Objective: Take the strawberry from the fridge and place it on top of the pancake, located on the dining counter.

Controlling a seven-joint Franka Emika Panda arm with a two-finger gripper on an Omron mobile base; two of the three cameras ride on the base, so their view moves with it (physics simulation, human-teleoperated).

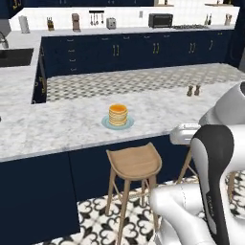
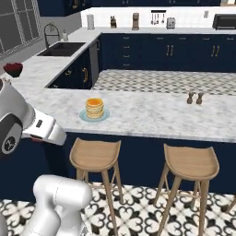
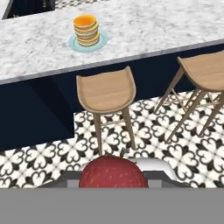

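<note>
I have the strawberry (image 3: 113,173) right at the bottom of the hand view, red and speckled, filling the space where the fingertips would rise; the gripper (image 3: 114,178) is clenched around the strawberry, its fingers hidden behind the berry. The pancake (image 1: 117,115) is my landmark: a short golden stack on a pale blue-green plate (image 1: 106,123), set on the counter (image 1: 57,129) a little back from its near edge. Directly in front of the pancake, below the counter's edge, stands a wooden stool (image 1: 134,162); a second stool (image 2: 191,163) stands further to the pancake's right; both seats sit lower than the counter top, between my arm and the navy front. To the right of the pancake, well apart and nearer the counter's far edge, two small brown shakers (image 2: 195,98) stand side by side. Beyond the pancake the patterned floor (image 1: 124,81) runs to a row of navy cabinets (image 1: 143,50) with brass handles; on the worktop above them I see a toaster (image 1: 111,23) and a black microwave (image 1: 160,20). Left of the pancake the marbled top turns away toward a black sink (image 2: 62,49) with a tap; a dark bowl of red fruit (image 2: 13,69) sits on that stretch, nearer to me than the sink. The strawberry is held low, over the tiled floor on my side of the stools, well short of the pancake.
</note>
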